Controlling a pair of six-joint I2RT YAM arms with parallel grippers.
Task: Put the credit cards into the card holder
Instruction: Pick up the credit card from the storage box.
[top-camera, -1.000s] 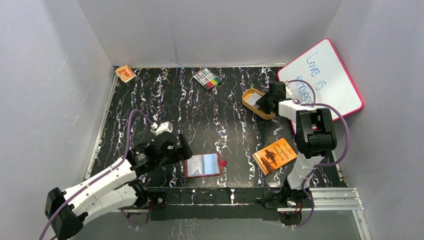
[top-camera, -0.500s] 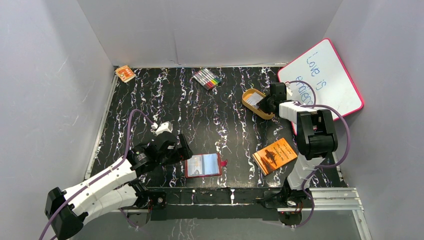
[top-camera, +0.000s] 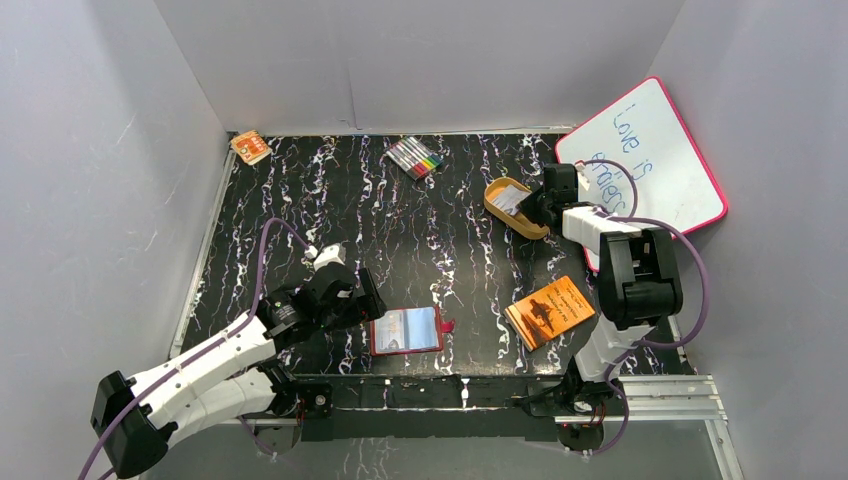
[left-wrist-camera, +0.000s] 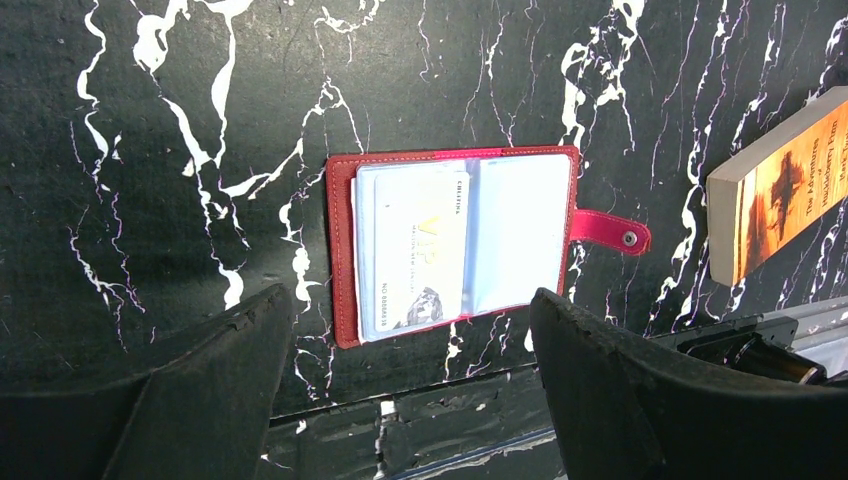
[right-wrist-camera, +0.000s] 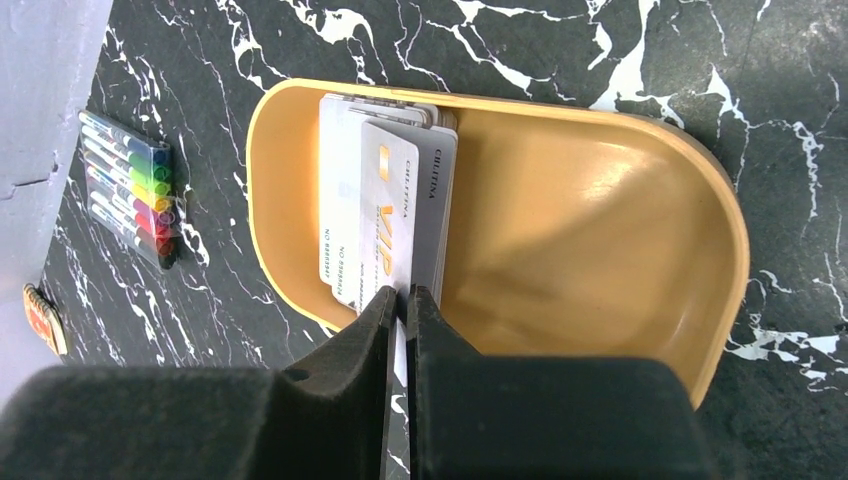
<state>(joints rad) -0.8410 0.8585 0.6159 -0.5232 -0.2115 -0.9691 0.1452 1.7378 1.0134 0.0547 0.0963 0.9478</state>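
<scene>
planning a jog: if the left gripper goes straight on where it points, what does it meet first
Probably the open card holder, centred ahead of the left gripper; nothing shows in between, though depth is unclear.

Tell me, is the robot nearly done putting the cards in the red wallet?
Not yet. Done: one card sits inside the open card holder. In hand: the right gripper pinches the top card in the orange tray. Left: more cards wait under it. The left gripper hovers open over the holder.

Black white-veined marble table (top-camera: 400, 240) enclosed by plain grey walls (top-camera: 400, 60).
</scene>
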